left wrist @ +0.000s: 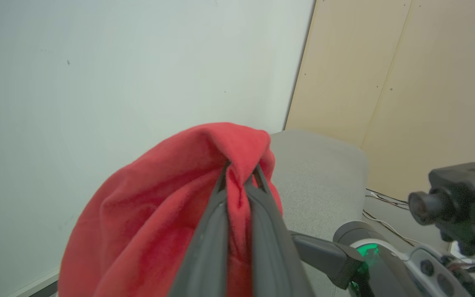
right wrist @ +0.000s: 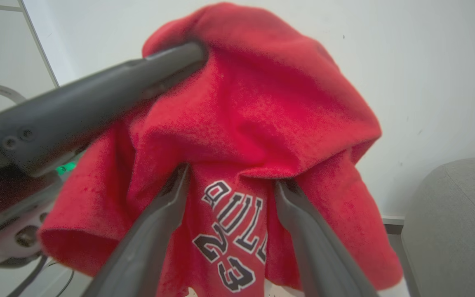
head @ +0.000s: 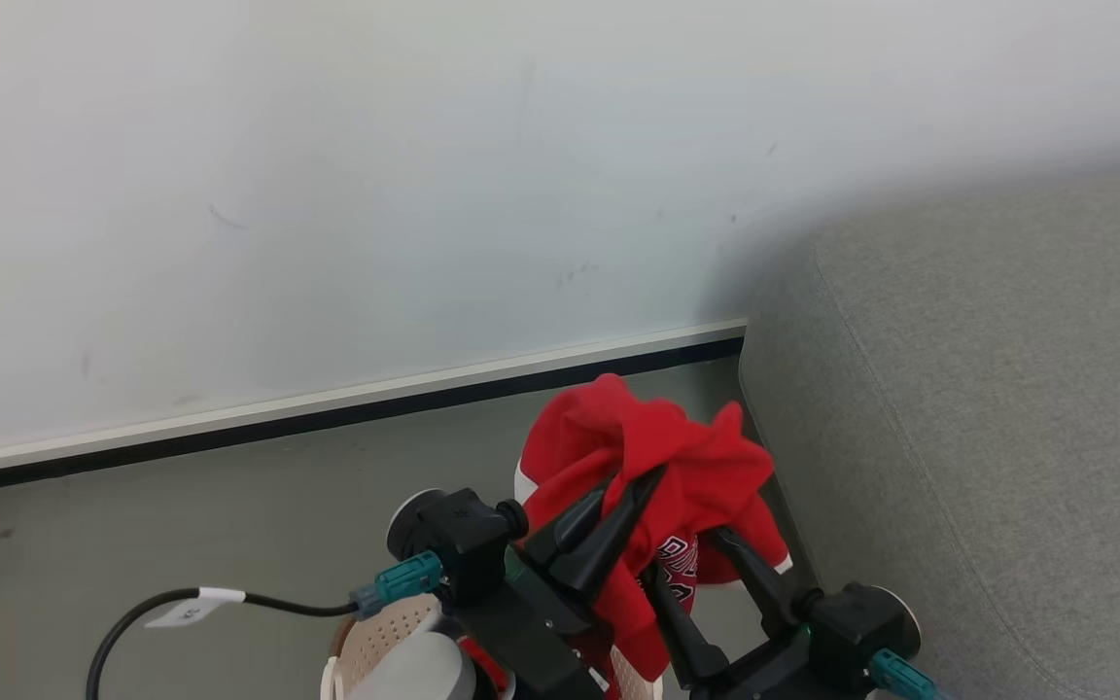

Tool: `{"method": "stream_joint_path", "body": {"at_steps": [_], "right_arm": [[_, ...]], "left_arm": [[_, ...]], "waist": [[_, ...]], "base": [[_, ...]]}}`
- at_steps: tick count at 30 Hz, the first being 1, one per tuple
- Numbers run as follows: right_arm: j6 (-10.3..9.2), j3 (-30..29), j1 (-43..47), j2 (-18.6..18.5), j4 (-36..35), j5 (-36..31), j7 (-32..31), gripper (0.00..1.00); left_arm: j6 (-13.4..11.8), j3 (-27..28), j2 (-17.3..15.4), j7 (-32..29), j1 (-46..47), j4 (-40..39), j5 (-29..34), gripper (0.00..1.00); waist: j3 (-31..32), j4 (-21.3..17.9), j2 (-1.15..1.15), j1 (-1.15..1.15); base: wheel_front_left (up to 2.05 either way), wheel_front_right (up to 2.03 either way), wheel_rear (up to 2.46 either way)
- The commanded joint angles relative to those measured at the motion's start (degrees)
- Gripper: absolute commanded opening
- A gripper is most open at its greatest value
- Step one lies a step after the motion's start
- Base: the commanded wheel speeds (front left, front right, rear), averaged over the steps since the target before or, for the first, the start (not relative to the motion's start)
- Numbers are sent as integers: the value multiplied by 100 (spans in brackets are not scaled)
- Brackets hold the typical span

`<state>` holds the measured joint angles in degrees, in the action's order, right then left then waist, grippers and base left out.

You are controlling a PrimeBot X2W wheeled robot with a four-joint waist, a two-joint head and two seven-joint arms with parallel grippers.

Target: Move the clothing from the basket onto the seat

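1. Red garment [head: 657,457] held up in a bunch just left of the sofa [head: 988,437], level with its side face and not over the cushion.
2. Basket [head: 380,632] lower down and further left of the sofa, with more red cloth inside.
3. Left gripper [left wrist: 241,169]: narrow, pinching a fold at the top of the garment. Cloth drapes down from that pinch, long axis roughly vertical.
4. Right gripper [right wrist: 232,177]: spread wide, tips tucked under a lower fold either side of the printed logo. No pinch evident.
5. Right gripper nearer the sofa; left gripper on the cloth's far side from it.
6. Judged next: carry toward the sofa, high enough for the hanging tail to clear its edge.
7. Risk: tail catching on the sofa's side.
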<state>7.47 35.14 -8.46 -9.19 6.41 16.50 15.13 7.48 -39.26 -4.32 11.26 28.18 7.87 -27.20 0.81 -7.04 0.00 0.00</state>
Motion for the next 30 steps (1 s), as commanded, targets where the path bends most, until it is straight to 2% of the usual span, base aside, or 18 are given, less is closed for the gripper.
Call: {"method": "stream_joint_path", "body": {"at_steps": [1,3,4,10,15,16,17,21,30], "right_arm": [[4,29,-16,20,-18,-31,2,83],[4,54,-34,10,-39,-34,2,5],[4,65,-39,8,-38,-37,2,0],[4,72,-60,5,-61,-19,2,0],[4,7,-34,8,-105,-30,2,0],[4,-20,-25,15,-116,-41,2,0],[4,-46,-14,20,-122,-47,2,0],[4,-139,29,50,-150,-97,3,0],[4,-303,77,101,-196,-175,2,0]], "left_arm": [[0,-66,-55,-27,36,-17,-95,0],[0,-150,-108,-27,83,23,-101,0],[0,-172,-121,-16,94,42,-128,0],[-11,-189,-200,41,138,210,-121,0],[-145,-131,-251,119,174,295,4,0],[-194,-99,-252,149,177,299,26,44],[-234,-78,-248,162,176,305,50,100],[-348,2,-257,200,137,345,-4,100],[-407,-5,-280,233,102,352,-7,100]], "waist": [[-6,-2,0,0],[-14,-11,0,0],[-17,-17,0,0],[-16,-43,0,0],[-5,-43,0,0],[-5,-47,0,0],[-5,-49,0,0],[4,-69,0,0],[5,-67,0,0]], "base": [[0,0,0],[0,0,0],[0,0,0],[0,0,0],[0,0,0],[0,0,0],[0,0,0],[0,0,0],[0,0,0]]}}
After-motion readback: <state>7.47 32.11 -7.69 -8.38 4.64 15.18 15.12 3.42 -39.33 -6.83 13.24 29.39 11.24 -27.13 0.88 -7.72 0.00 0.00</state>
